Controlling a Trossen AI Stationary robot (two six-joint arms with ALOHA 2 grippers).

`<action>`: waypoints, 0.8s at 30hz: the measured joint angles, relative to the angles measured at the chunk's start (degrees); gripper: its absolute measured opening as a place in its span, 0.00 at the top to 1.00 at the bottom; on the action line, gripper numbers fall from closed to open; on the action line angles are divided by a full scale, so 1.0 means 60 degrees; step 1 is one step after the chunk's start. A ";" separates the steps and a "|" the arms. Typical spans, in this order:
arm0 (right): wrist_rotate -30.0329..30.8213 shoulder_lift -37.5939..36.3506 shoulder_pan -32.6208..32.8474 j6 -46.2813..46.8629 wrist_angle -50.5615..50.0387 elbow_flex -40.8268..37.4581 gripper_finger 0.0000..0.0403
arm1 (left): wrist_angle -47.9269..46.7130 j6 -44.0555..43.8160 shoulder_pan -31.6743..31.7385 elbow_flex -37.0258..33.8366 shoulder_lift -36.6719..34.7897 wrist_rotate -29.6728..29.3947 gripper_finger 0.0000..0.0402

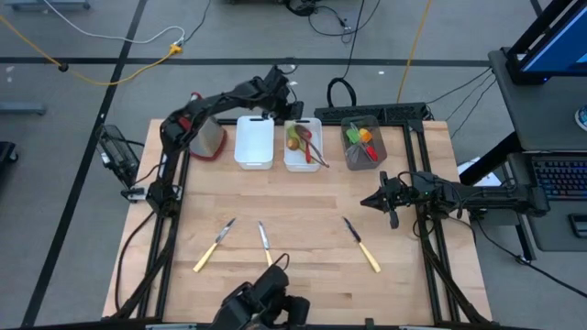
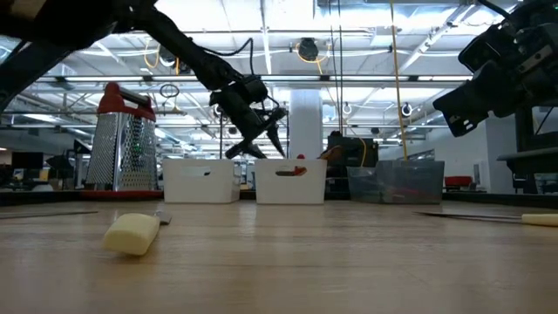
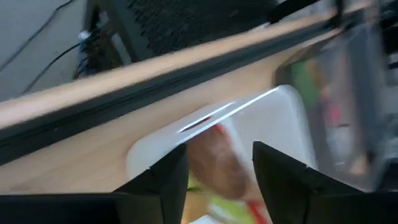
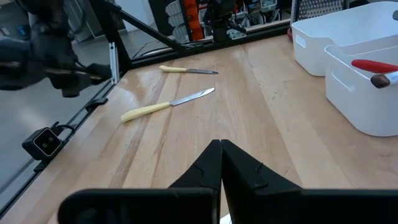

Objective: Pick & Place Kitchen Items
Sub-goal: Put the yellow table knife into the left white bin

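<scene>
Three cream-handled knives lie flat on the wooden table: one at near left, one at near middle, one at near right. Green, red and wooden utensils lie in the middle white tray. More green, orange and red utensils lie in the grey tray. My left gripper hangs open and empty above the far end of the middle white tray; it also shows in the low view. My right gripper is shut and empty above the table's right part, with its fingertips together in its wrist view.
An empty white tray stands left of the middle tray. A red-topped metal grater stands at the far left. The table's far edge and a black frame rail run just behind the trays. Bare wood lies between the trays and the knives.
</scene>
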 joint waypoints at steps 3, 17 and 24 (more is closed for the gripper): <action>0.0000 0.0000 0.0000 -0.0002 -0.0001 0.0000 1.00 | 0.0016 -0.0022 -0.0008 0.0000 -0.0279 0.0423 0.51; 0.0014 0.0000 0.0000 0.0033 0.0004 0.0000 1.00 | -0.0432 0.0687 -0.1432 0.0011 -0.3212 0.0582 0.50; 0.0004 0.0000 0.0000 0.0000 0.0004 0.0000 1.00 | -0.1875 0.0473 -0.3259 0.0015 -0.4597 -0.0457 0.50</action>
